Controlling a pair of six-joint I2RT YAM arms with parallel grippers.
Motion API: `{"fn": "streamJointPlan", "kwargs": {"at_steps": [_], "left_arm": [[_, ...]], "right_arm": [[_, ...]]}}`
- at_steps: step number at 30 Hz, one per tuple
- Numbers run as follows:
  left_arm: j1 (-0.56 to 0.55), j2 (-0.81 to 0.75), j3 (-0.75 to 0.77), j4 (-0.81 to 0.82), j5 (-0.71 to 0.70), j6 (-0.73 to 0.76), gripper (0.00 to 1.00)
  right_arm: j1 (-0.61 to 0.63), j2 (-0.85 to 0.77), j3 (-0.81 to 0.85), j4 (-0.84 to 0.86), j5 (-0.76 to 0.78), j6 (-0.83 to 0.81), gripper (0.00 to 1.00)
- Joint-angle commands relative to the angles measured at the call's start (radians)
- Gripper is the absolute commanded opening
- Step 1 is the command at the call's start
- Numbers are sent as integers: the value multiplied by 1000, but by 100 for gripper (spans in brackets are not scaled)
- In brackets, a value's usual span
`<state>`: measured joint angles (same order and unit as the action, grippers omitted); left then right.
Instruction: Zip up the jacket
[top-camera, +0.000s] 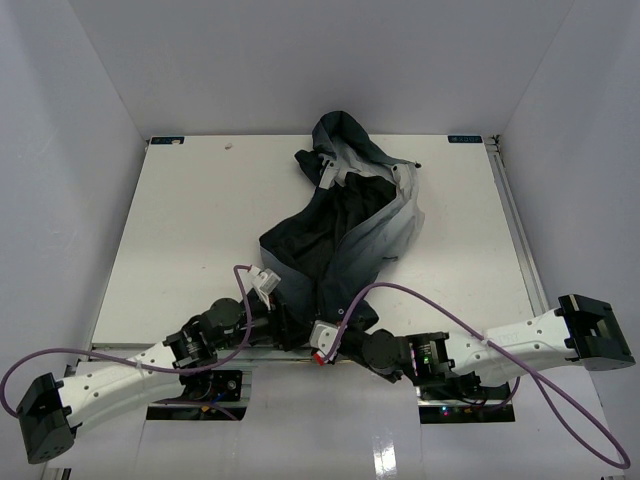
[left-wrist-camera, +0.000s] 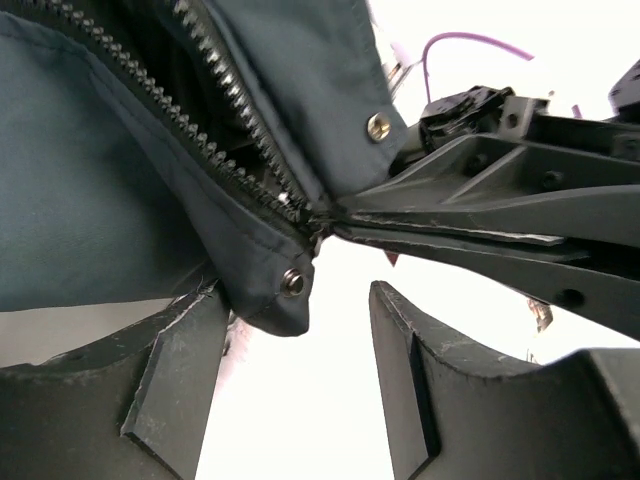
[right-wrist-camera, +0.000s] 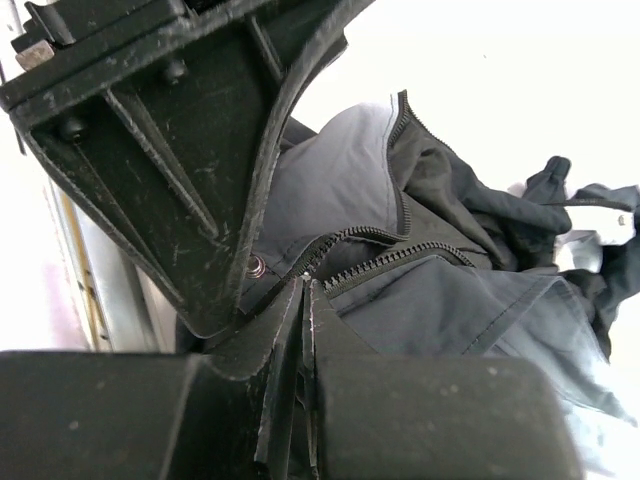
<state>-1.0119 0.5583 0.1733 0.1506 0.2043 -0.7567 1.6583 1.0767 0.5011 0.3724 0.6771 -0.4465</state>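
Left gripper (left-wrist-camera: 295, 400), two dark scuffed plastic fingers (left-wrist-camera: 175, 385): released, jaws standing well apart, nothing clamped between them. Just above the gap hangs a hem corner (left-wrist-camera: 270, 305) of the large, soft, hooded jacket (left-wrist-camera: 100, 180) of dark navy-black fabric with light grey panels. The corner bears a small round metal snap stud (left-wrist-camera: 292, 283) and sits just beside the finger on that view's left; whether it touches cannot be told. It is apart from the other finger. Right gripper (right-wrist-camera: 304, 310), same make: clenched, fingers pressed flat together on the jacket at the bottom end of the zipper, where the two front edges meet. The left wrist view shows it reaching in from the right and pinching that same spot. Zipper (left-wrist-camera: 235, 120), long, silver-grey teeth on black tape: its two rows run apart upward from the pinched end, unjoined along the visible length. Second snap stud (left-wrist-camera: 378, 126): on the grey flap beside the teeth. Jacket's position (top-camera: 345, 225): rumpled on the flat white table (top-camera: 180, 230), bottom hem at the near edge between the two arms, body running toward the far middle, hood (top-camera: 340, 135) crumpled at the far edge. Purple cables (top-camera: 560, 400): one looping from each arm. Plain white walls (top-camera: 80, 100): enclosing the table on three sides.
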Motion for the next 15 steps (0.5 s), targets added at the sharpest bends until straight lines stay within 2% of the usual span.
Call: {"fn": "streamJointPlan", "kwargs": {"at_steps": [1, 6, 8, 12, 13, 15], "left_arm": [[-4, -46, -10, 2, -22, -37, 68], [-4, -26, -27, 42, -36, -45, 61], [-4, -7, -33, 77, -30, -46, 40], [-4, 48, -41, 130, -13, -44, 5], [-4, 59, -44, 144, -7, -45, 1], [-4, 68, -48, 155, 0, -49, 0]], "right_arm": [[12, 0, 32, 102, -2, 80, 8], [12, -5, 25, 105, -5, 100, 8], [15, -10, 18, 109, -14, 107, 8], [18, -13, 10, 125, -4, 111, 8], [17, -10, 15, 122, 1, 112, 8], [16, -3, 19, 125, 6, 103, 8]]}}
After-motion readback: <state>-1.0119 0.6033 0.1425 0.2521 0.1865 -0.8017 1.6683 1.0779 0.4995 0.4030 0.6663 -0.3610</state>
